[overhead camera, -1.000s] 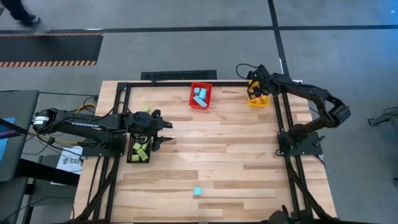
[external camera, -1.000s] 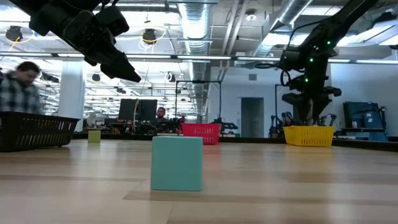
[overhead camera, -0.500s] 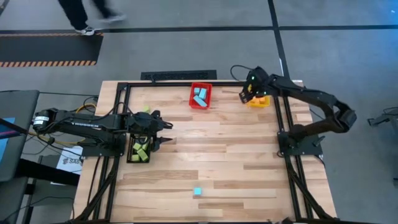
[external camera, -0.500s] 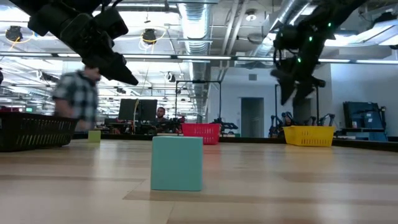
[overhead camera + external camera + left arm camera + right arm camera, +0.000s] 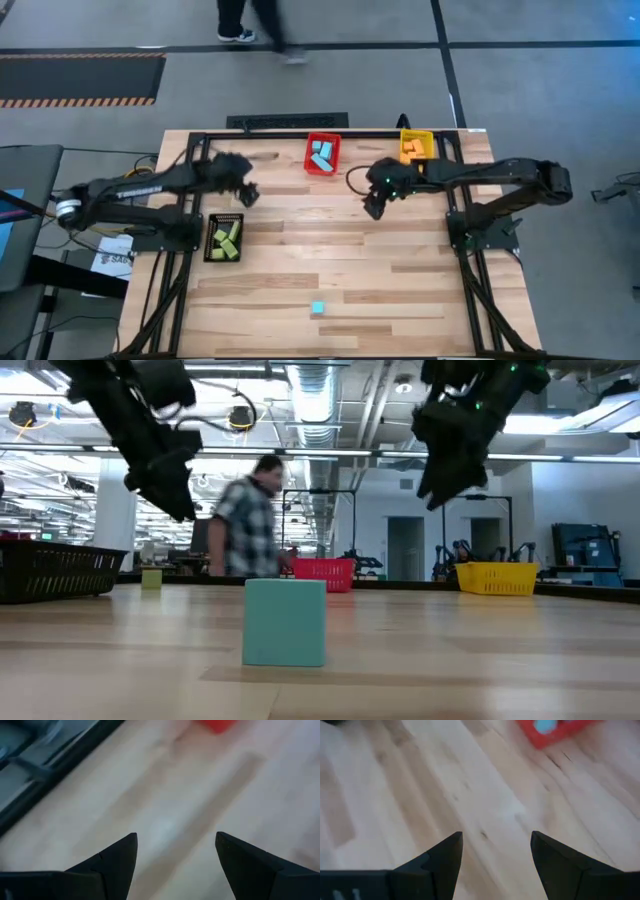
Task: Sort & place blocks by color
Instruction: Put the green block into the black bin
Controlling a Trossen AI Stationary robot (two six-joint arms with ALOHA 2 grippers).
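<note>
Light wood plank table (image 5: 330, 250) framed by black rails, set on a grey concrete floor (image 5: 300, 90) with a hazard-striped strip (image 5: 80, 99) (orange and black). Beyond the table: open workshop hall, exposed ceiling ducts (image 5: 310, 390), strip lighting, a person (image 5: 245, 520) walking past, blurred.

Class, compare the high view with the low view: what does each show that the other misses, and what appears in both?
Only the high view shows what the bins hold: green blocks in the black bin, blue blocks in the red bin. Only the low view shows the room behind. Both show the lone blue cube, the yellow bin and both arms.
</note>
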